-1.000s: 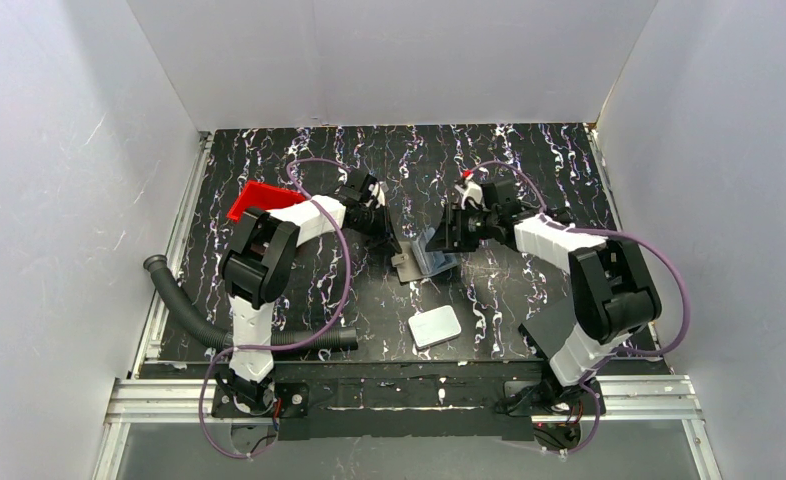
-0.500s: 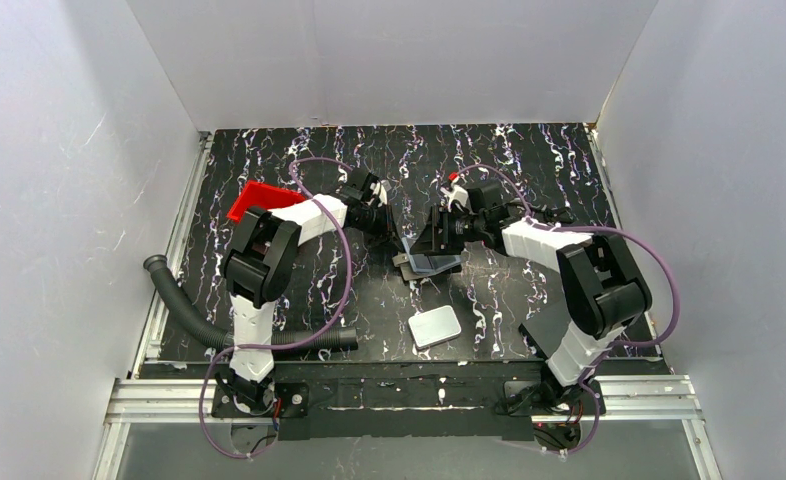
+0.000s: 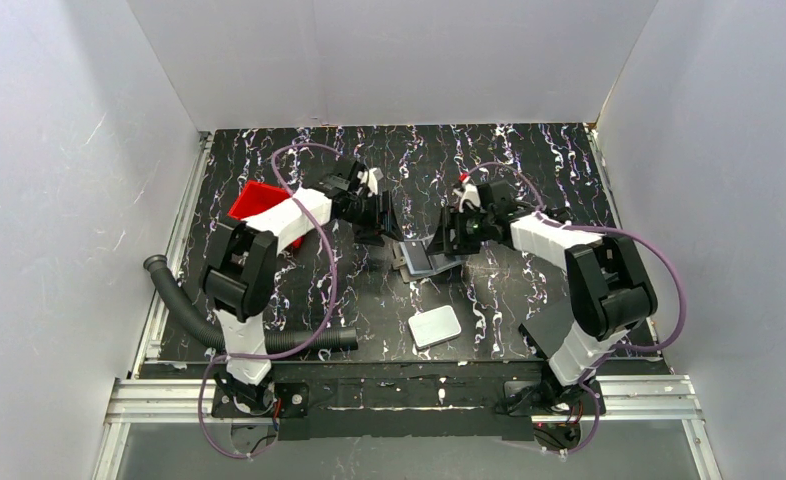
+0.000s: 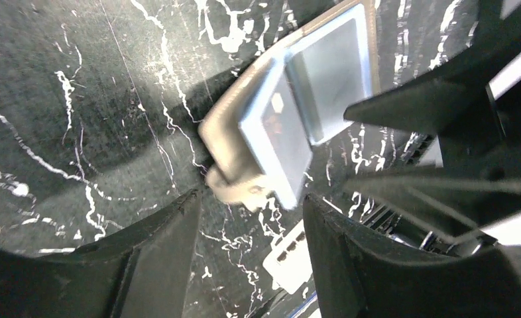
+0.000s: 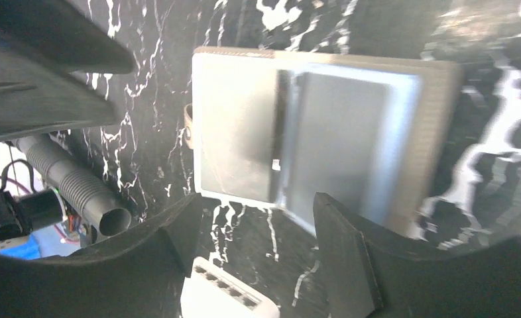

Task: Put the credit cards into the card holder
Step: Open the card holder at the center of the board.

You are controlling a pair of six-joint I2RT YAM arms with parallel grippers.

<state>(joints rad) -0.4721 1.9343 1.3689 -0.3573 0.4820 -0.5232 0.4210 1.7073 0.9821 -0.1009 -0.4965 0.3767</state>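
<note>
Tubing [image 3: 183,312] of black ribbed plastic lies closest to my bases, well to the left of the small flat grey-brown card holder [image 4: 219,142], which I take as my mark. Nearer me than that holder, and apart from it, sits a thick white rounded-corner slab [image 3: 435,327]. A flat black sheet [image 3: 539,330] lies well to the holder's right. The holder itself rests on the black white-veined table [image 3: 379,305], and its own two thin pale blue-grey plastic sleeves show on top of it, their edges meeting near the middle. Whether either has a card in it I cannot tell. My left gripper [image 4: 251,199] hangs just left of the holder and a little beyond it, fingers spread, nothing between them. My right gripper [image 5: 258,200] hangs just right of it, over the sleeves, fingers likewise parted and empty. Farther off, well to the holder's left, stands a red open plastic tray [image 3: 249,198], partly hidden behind my left arm.
</note>
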